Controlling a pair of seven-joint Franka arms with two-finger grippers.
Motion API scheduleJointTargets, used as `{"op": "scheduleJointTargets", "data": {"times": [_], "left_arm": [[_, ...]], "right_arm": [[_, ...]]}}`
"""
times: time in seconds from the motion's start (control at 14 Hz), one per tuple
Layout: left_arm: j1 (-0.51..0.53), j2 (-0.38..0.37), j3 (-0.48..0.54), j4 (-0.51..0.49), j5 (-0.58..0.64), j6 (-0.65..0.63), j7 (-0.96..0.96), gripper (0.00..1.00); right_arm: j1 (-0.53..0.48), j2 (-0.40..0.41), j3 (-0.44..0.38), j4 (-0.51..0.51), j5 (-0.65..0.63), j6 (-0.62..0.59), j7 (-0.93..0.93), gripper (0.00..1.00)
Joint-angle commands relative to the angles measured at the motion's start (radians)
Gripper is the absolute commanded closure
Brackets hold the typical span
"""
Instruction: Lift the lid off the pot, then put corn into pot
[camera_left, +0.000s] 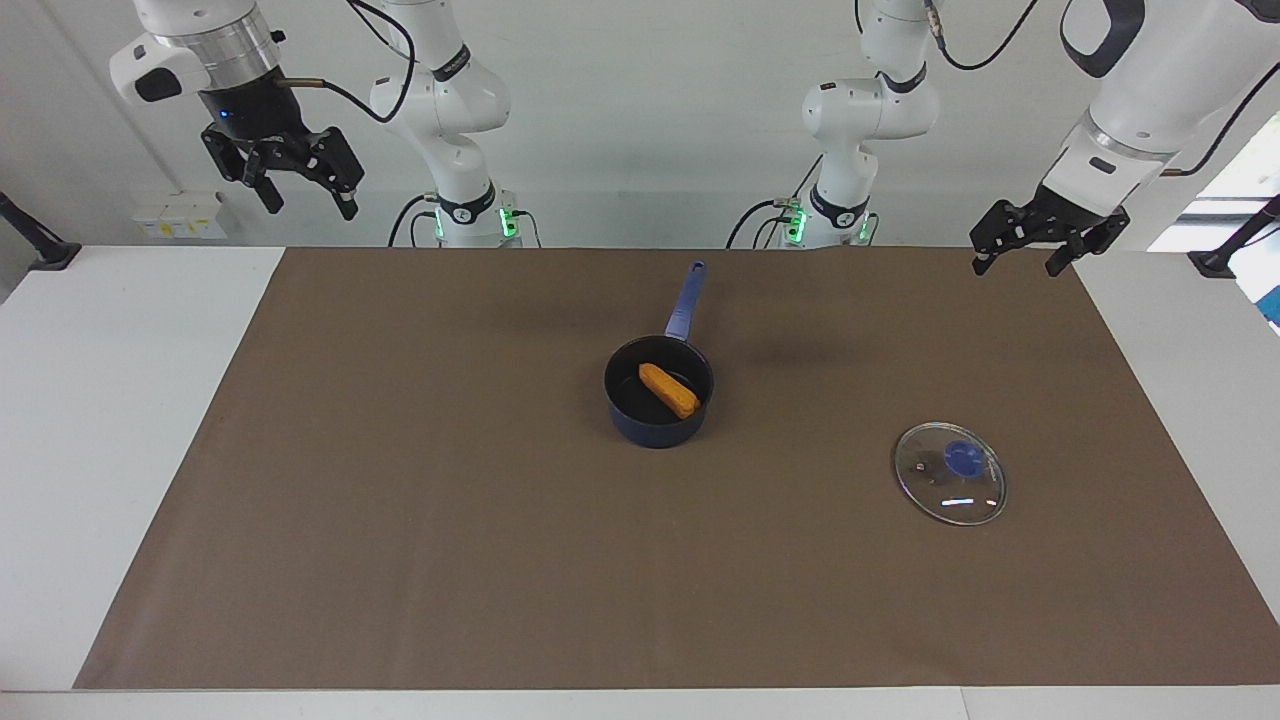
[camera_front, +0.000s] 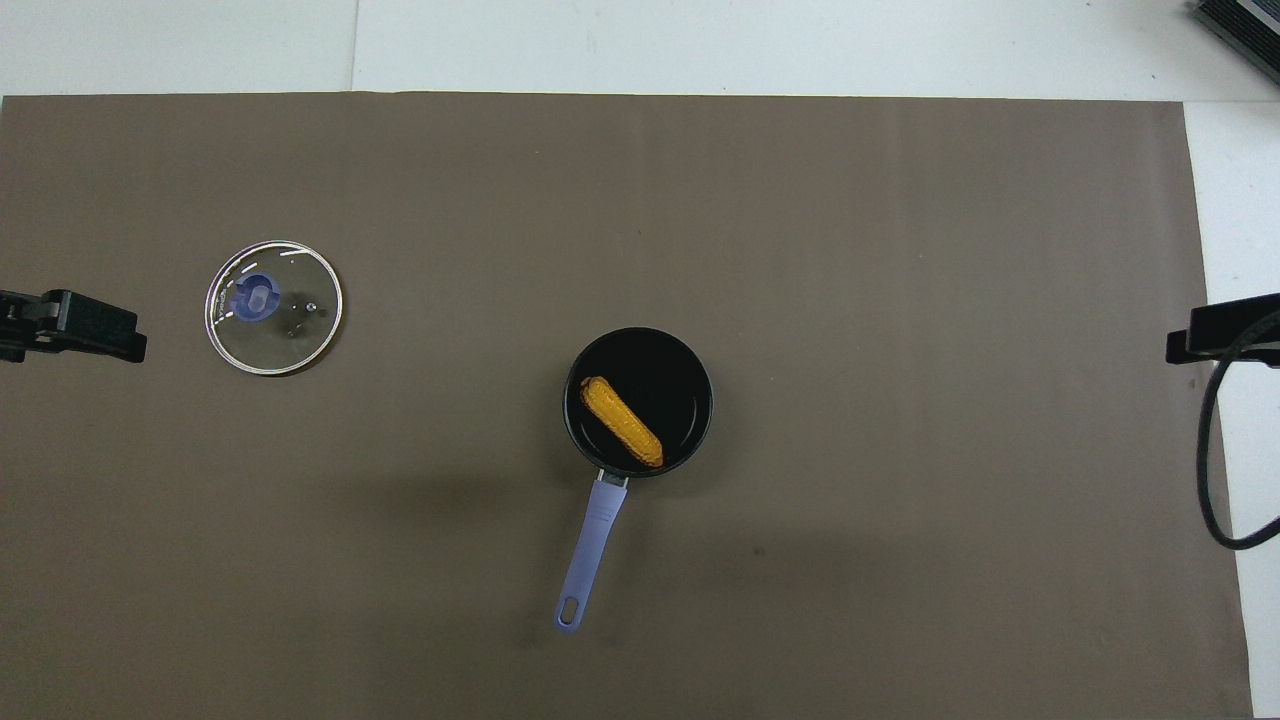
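Observation:
The navy pot (camera_left: 658, 400) (camera_front: 638, 400) stands mid-mat, its long blue handle (camera_left: 685, 300) pointing toward the robots. The corn (camera_left: 669, 389) (camera_front: 621, 421) lies inside the pot. The glass lid (camera_left: 950, 472) (camera_front: 274, 307) with its blue knob lies flat on the mat toward the left arm's end. My left gripper (camera_left: 1020, 258) (camera_front: 110, 340) is open and empty, raised over the mat's edge at that end. My right gripper (camera_left: 306, 200) (camera_front: 1200, 345) is open and empty, raised high over the right arm's end of the table.
A brown mat (camera_left: 400, 500) covers most of the white table (camera_left: 100, 400). A black cable (camera_front: 1215, 470) hangs from the right arm at the mat's edge.

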Motion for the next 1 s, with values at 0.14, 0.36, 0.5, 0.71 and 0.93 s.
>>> {"op": "scheduleJointTargets", "data": {"times": [0.14, 0.36, 0.5, 0.71, 0.93], "left_arm": [[-0.003, -0.003, -0.001, 0.012, 0.013, -0.015, 0.001, 0.00], [-0.003, -0.003, -0.001, 0.010, 0.013, -0.014, 0.001, 0.00], [-0.003, -0.003, -0.001, 0.010, 0.013, -0.014, 0.001, 0.00], [-0.003, -0.003, -0.001, 0.008, 0.013, -0.014, 0.001, 0.00], [-0.003, -0.008, -0.001, 0.004, 0.013, -0.012, 0.001, 0.00]], "right_arm": [[-0.009, -0.025, 0.004, -0.031, -0.019, 0.036, -0.058, 0.00], [-0.002, -0.023, 0.006, -0.031, -0.039, 0.039, -0.104, 0.00], [0.004, -0.020, 0.007, -0.033, -0.064, 0.063, -0.109, 0.00], [0.004, -0.017, 0.013, -0.034, -0.078, 0.063, -0.109, 0.00], [0.000, -0.017, 0.015, -0.034, -0.061, 0.056, -0.096, 0.00]]}}
